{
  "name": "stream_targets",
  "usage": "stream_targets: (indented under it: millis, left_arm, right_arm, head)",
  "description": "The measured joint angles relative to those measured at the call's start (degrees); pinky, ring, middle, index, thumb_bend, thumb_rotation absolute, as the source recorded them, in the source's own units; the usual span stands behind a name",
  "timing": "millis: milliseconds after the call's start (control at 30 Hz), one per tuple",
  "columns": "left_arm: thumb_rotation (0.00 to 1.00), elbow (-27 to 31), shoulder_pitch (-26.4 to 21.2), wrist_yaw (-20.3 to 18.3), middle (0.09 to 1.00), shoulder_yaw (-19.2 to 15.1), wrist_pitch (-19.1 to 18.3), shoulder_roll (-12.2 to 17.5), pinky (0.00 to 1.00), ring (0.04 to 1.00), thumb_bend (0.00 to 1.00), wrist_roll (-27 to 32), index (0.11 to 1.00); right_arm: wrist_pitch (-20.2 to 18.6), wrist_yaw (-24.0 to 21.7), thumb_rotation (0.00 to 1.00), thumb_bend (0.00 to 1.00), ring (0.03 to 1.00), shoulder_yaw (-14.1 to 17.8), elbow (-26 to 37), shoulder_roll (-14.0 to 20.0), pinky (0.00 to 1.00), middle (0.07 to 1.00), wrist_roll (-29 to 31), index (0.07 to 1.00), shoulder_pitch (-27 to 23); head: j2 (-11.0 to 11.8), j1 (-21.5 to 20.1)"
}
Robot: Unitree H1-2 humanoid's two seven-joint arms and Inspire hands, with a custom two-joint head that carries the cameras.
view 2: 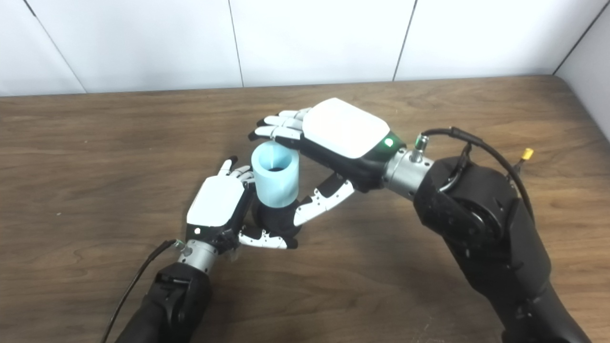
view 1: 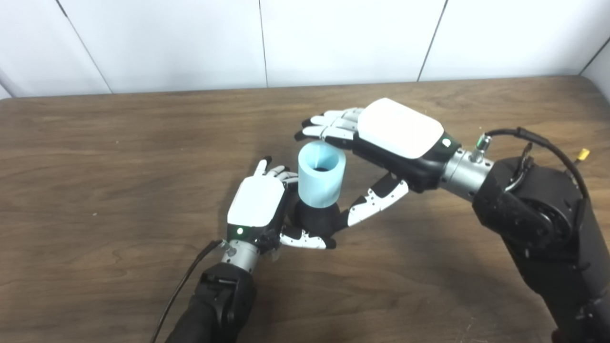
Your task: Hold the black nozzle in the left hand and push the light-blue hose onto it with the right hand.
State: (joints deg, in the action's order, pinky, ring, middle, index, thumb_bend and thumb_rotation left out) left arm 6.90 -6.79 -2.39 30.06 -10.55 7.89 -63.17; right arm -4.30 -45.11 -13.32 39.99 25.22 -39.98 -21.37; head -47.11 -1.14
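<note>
The black nozzle (view 1: 316,220) stands upright near the table's middle, and my left hand (view 1: 256,202) is shut on it, thumb across its front and fingers behind. The short light-blue hose (view 1: 320,179) sits upright on top of the nozzle, its open end up. My right hand (view 1: 398,128) is open beside the hose. Its fingers (view 1: 329,126) stretch out over the hose's far rim and its thumb (view 1: 376,200) reaches down to the nozzle's right side. I cannot tell whether the fingers touch the rim. The same shows in the right eye view: hose (view 2: 275,179), nozzle (view 2: 275,220).
The brown wooden table (view 1: 119,157) runs to a white panelled wall at the back. My right forearm (view 1: 538,214), with a black cable, fills the lower right. A cable (view 1: 190,276) trails from my left wrist to the bottom edge.
</note>
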Motion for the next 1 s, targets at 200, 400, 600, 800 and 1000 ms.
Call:
stream_targets:
  millis: [200, 400, 600, 800, 1000]
  left_arm:
    - [0.05, -0.03, 0.00, -0.03, 0.754, -0.01, -0.01, 0.00, 1.00, 0.862, 0.52, 0.02, 0.484]
    - [0.05, -0.03, 0.00, -0.04, 0.754, -0.05, 0.01, 0.05, 1.00, 0.859, 0.52, 0.18, 0.484]
    - [0.05, -0.03, 0.00, -0.04, 0.754, -0.05, 0.02, 0.05, 1.00, 0.858, 0.52, 0.21, 0.483]
    - [0.05, -0.04, 0.00, -0.11, 0.757, -0.03, 0.01, 0.05, 1.00, 0.861, 0.52, 0.16, 0.483]
    - [0.05, -0.03, -0.01, -0.18, 0.755, -0.03, -0.01, 0.05, 1.00, 0.860, 0.52, 0.06, 0.484]
  right_arm:
    - [1.66, 0.60, 0.82, 0.65, 0.962, 0.69, 1.42, -0.02, 0.90, 0.976, 0.05, 0.947, 0.77]
    - [1.89, 0.59, 0.80, 0.64, 0.967, 0.36, 1.62, -0.27, 0.90, 0.978, 0.13, 0.945, 1.54]
    - [2.48, 0.59, 0.82, 0.63, 0.965, -0.71, 1.56, -1.23, 0.91, 0.967, -0.34, 0.946, 1.37]
    - [3.94, 0.59, 0.86, 0.64, 0.959, -1.30, 1.18, -2.22, 0.90, 0.961, -1.11, 0.944, 1.30]
    - [4.33, 0.59, 0.89, 0.64, 0.958, -1.62, 0.61, -2.34, 0.90, 0.962, -1.74, 0.941, 1.27]
  head:
    - [0.00, -0.09]
    - [-0.09, -0.18]
    - [-0.17, -0.18]
    - [-0.09, -0.26]
    - [-0.17, -0.26]
